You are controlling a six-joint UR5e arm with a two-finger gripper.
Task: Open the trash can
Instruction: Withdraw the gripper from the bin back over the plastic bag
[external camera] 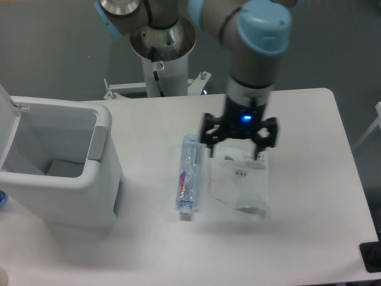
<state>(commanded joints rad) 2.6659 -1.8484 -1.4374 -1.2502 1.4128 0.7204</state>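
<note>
The trash can (101, 196) is a large boxy white bin at the left of the table. Its lid (7, 122) stands swung up at the far left edge, and the inside of the bin shows. A grey push tab (99, 143) sits on the right rim. My gripper (236, 154) hangs well to the right of the bin, over the top edge of a clear plastic bag (240, 182). Its fingers are spread apart and hold nothing.
A clear plastic bottle (189, 174) with a red label lies lengthwise between the bin and the bag. The arm's base column (162, 65) rises behind the table's back edge. A dark object (371, 256) sits at the lower right corner.
</note>
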